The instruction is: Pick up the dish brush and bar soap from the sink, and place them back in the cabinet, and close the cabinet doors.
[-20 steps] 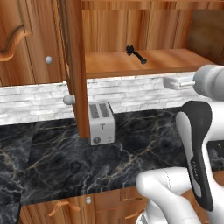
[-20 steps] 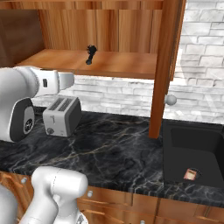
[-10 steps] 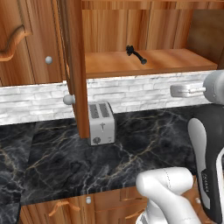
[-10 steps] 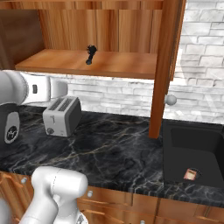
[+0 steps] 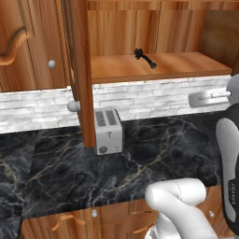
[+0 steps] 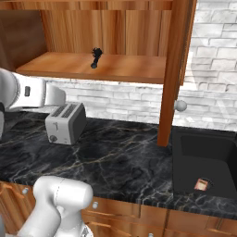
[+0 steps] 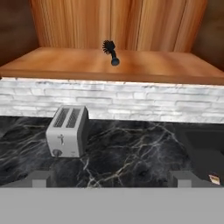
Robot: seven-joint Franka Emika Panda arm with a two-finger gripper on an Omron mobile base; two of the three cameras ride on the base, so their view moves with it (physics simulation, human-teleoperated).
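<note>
The black dish brush (image 5: pixel 144 58) (image 6: pixel 96 57) (image 7: pixel 111 52) lies free on the wooden shelf of the open cabinet (image 5: pixel 168 69) (image 6: pixel 115 70) (image 7: pixel 144 69). Down on the floor of the black sink (image 6: pixel 185 159) (image 7: pixel 197 144) rests the pinkish bar soap (image 6: pixel 202 184) (image 7: pixel 214 179). One of the cabinet doors (image 5: pixel 79 74) (image 6: pixel 173 69) stands swung out, edge-on, its round knob sticking out sideways. My gripper (image 7: pixel 111 181) hovers open and empty over the counter, below and in front of the shelf, well short of the brush.
A silver toaster (image 5: pixel 108 130) (image 6: pixel 65 122) (image 7: pixel 68 130) stands on the black marble counter (image 5: pixel 154 154) under the shelf. A closed wooden door (image 5: pixel 28 46) is at the left. Drawers with round knobs run below the counter edge.
My hand has drawn back and sunk from shelf height, sliding right in the left base view and left in the right base view. The brush lies still on the shelf.
</note>
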